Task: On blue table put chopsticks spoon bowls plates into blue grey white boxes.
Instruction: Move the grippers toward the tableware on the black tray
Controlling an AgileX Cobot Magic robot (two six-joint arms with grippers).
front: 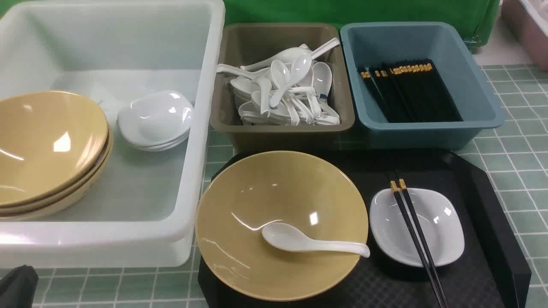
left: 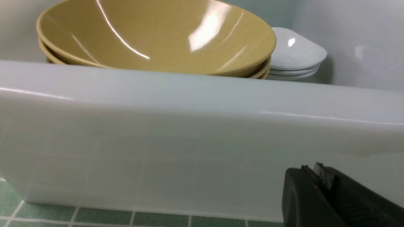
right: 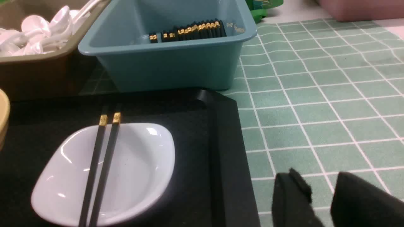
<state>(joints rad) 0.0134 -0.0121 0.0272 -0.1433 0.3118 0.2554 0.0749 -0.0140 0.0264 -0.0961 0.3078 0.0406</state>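
Only front view shows spoon (front: 299, 241): handle pointing right.
Chopsticks (front: 414, 232) gold ends away; right gripper (right: 318, 181) slightly parted, empty; left gripper (left: 315, 172): cannot tell.

This is looking like a staged test set-up, laid out as a canteen dish-sorting station, not a home kitchen. A green cloth backdrop (front: 342, 10) is hanging behind the worktop (front: 513, 171), which is wearing a green checked cover. Plastic boxes are standing in a row and holding sorted tableware in bulk: a white box (front: 201, 128) is carrying stacked tan bowls (front: 43, 145) and small white plates (front: 154, 119), a grey box (front: 282, 127) is holding white spoons (front: 282, 90), and a blue box (front: 428, 128) is holding black chopsticks (front: 411, 90). A black serving tray (front: 483, 205) is sitting in front.
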